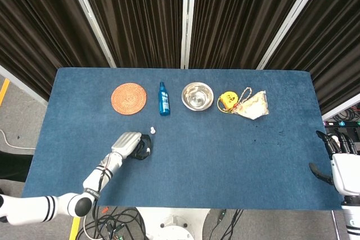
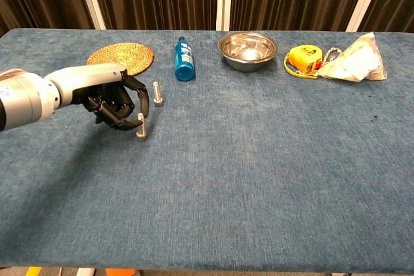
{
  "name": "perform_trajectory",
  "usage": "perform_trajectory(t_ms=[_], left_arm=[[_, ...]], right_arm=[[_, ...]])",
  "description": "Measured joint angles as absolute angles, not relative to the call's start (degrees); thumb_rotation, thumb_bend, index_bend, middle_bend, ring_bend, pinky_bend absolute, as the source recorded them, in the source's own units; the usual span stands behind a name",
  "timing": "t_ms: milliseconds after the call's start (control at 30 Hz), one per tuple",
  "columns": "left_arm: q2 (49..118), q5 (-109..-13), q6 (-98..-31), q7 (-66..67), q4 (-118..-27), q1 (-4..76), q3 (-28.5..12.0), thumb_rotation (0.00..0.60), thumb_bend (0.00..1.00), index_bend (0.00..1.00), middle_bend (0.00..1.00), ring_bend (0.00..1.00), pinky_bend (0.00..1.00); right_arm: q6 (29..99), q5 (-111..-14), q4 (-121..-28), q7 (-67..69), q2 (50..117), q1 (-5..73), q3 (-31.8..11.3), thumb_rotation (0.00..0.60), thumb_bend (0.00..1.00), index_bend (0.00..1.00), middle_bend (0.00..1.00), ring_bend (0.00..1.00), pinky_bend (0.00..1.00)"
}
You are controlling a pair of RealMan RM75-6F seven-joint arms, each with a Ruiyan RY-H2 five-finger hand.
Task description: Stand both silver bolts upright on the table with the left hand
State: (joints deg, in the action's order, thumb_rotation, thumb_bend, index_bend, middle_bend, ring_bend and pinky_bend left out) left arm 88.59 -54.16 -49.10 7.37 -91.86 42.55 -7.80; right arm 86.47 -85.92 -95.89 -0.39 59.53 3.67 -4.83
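Two silver bolts stand upright on the blue table (image 2: 272,159). The far bolt (image 2: 157,94) (image 1: 152,130) stands free, in front of the blue bottle. The near bolt (image 2: 141,127) stands just right of my left hand (image 2: 115,103) (image 1: 130,144). The hand's dark fingertips (image 2: 134,118) hang loosely curled right beside the bolt's top; I see no grip on it. From the head view the near bolt's top shows among the fingers. My right hand (image 1: 339,167) hangs off the table's right edge with its fingers apart, holding nothing.
Along the back of the table lie a woven coaster (image 2: 121,56), a blue bottle (image 2: 184,59), a steel bowl (image 2: 247,50), a yellow tape measure (image 2: 305,58) and a crumpled plastic bag (image 2: 354,59). Dark curtains close off the far side.
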Motion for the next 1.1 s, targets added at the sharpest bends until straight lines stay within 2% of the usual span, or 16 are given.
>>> perform_trajectory(t_ms=[233,333,400,467,667,700,767,867,1000,1100], left_arm=[[88.0,-55.2,-49.7,7.9,-92.6,42.3,-7.5,0.587,0.35,0.45,0.80,0.79,0.71],[87.6,-55.4,-49.6,8.2,-93.1,42.3,-7.3,0.583,0.35,0.37,0.79,0.78,0.71],[87.2,-55.8,-49.8,8.5,-93.6,42.2,-7.2,0.582,0.30,0.29,0.78,0.77,0.71],[86.8,-56.4,-50.5,8.8,-94.1,42.1,-7.2,0.580,0.25,0.26,0.78,0.77,0.71],[82.9,-59.4,-55.3,10.6,-97.2,40.3,-6.8,0.587,0.21,0.26,0.74,0.72,0.71],[81.9,-59.9,-56.4,10.7,-97.8,39.8,-6.7,0.589,0.20,0.27,0.72,0.69,0.70],[79.4,-61.1,-59.4,10.6,-99.0,38.1,-6.6,0.586,0.17,0.32,0.65,0.56,0.66],[76.6,-62.6,-64.7,10.2,-99.6,35.1,-6.4,0.586,0.15,0.35,0.53,0.38,0.49],[73.7,-64.5,-73.0,9.5,-98.4,29.8,-5.9,0.598,0.14,0.32,0.35,0.19,0.23],[71.4,-66.1,-78.8,7.7,-96.0,24.7,-5.0,0.600,0.14,0.28,0.25,0.11,0.16]], right_arm=[[86.5,-85.8,-96.1,-0.4,59.5,3.6,-4.8,0.600,0.15,0.15,0.24,0.06,0.10],[86.6,-85.9,-96.0,-0.4,59.5,3.6,-4.8,0.600,0.15,0.15,0.24,0.06,0.10],[86.7,-85.9,-96.0,-0.3,59.4,3.6,-4.8,0.600,0.15,0.15,0.24,0.06,0.10],[86.7,-86.0,-96.0,-0.2,59.4,3.6,-4.8,0.600,0.15,0.15,0.24,0.06,0.10],[86.7,-85.8,-95.6,0.7,59.0,3.4,-4.8,0.600,0.15,0.15,0.24,0.06,0.10],[86.8,-85.8,-95.5,1.0,59.0,3.4,-4.9,0.600,0.15,0.15,0.24,0.06,0.10],[86.8,-86.0,-95.2,1.8,58.8,3.4,-4.9,0.600,0.15,0.16,0.23,0.06,0.10],[86.7,-86.4,-94.4,3.5,58.6,3.6,-4.9,0.600,0.16,0.17,0.23,0.06,0.10],[86.2,-86.7,-92.7,5.6,58.6,4.0,-5.0,0.600,0.17,0.18,0.19,0.06,0.10],[86.2,-87.0,-91.9,6.8,58.8,4.3,-5.1,0.600,0.18,0.15,0.15,0.03,0.10]])
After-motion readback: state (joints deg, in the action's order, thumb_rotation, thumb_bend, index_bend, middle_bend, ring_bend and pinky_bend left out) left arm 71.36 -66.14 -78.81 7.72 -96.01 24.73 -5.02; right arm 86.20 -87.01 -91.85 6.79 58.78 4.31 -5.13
